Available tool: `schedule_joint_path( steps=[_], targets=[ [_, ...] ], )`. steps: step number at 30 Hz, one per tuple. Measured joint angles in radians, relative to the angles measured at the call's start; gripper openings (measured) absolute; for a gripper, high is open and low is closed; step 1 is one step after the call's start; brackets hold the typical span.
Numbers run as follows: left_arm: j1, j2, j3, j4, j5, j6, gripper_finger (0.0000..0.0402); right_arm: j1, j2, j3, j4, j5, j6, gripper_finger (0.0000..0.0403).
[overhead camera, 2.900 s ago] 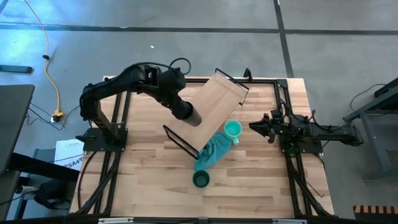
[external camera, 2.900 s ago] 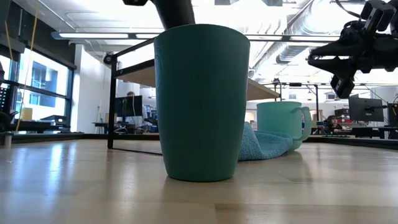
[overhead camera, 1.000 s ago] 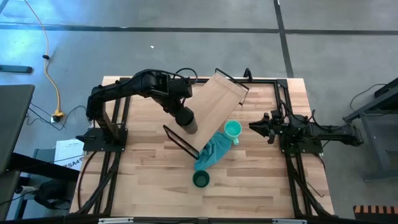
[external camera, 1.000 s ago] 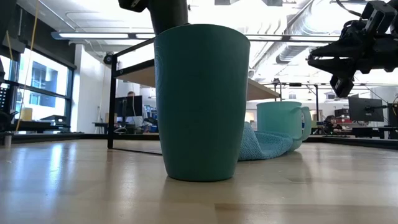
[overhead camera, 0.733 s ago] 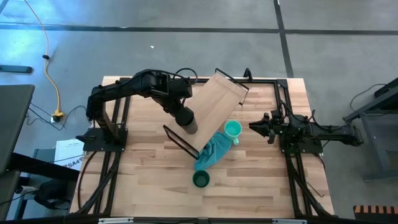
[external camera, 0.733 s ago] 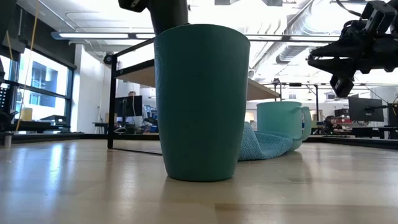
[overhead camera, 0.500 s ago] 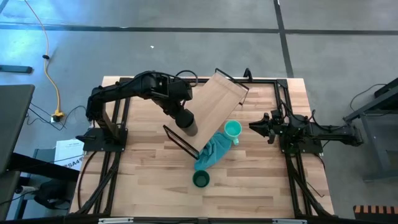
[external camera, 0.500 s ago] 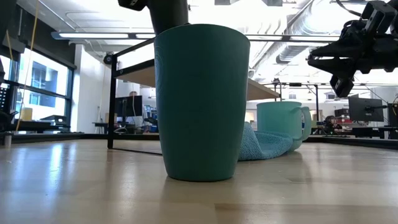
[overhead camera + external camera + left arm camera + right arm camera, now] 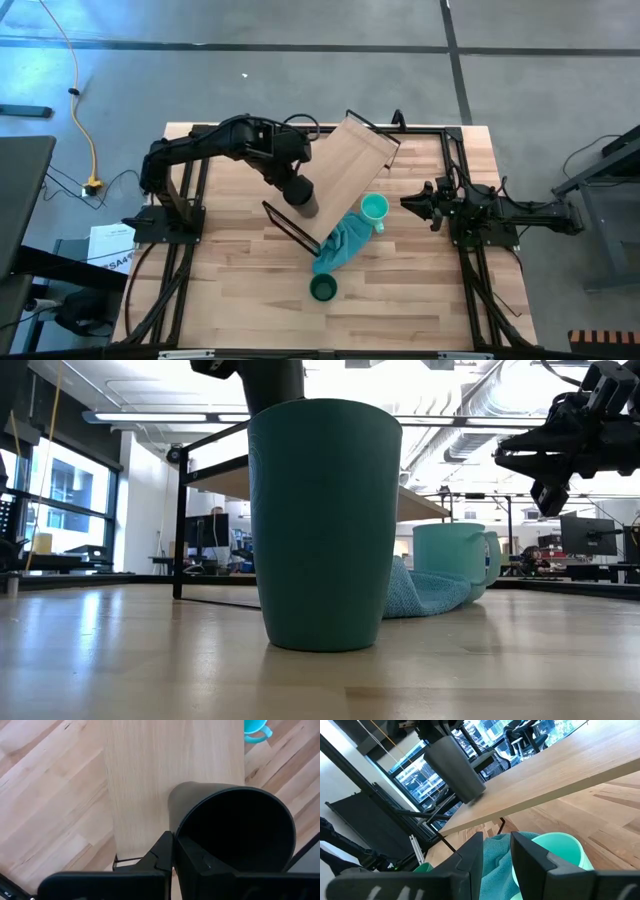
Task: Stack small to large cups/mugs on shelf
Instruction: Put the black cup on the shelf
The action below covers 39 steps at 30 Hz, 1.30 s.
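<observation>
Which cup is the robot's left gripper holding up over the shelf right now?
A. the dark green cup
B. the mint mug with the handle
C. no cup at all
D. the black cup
D. The left gripper is pinched on the rim of the black cup, held at the shelf, while the dark green cup and mint mug sit on the table.

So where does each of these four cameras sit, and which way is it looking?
High view: overhead, straight down on shelf, both arms.
Low view: tabletop height, level across; dark green cup fills it, right gripper hangs above.
Left wrist view: past the left gripper, shut on the black cup, over the shelf.
Right wrist view: past open fingers toward the mint mug.
Both wrist views share the black cup.
</observation>
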Motion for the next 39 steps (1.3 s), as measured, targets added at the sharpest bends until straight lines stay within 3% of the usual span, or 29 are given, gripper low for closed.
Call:
schedule_joint_path(
  steps=[9,19,39],
  targets=[
    [-0.008,0.015,0.007,0.0,0.005,-0.002,0.0,0.0,0.0,0.0,0.0,0.0,0.0,0.0089],
    [-0.007,0.03,0.114,0.0,-0.015,0.007,0.0,0.0,-0.001,0.0,0.0,0.0,0.0,0.0089],
    [-0.007,0.044,0.109,0.0,0.011,0.102,0.0,0.0,-0.001,0.0,0.0,0.0,0.033,0.0089]
  ],
)
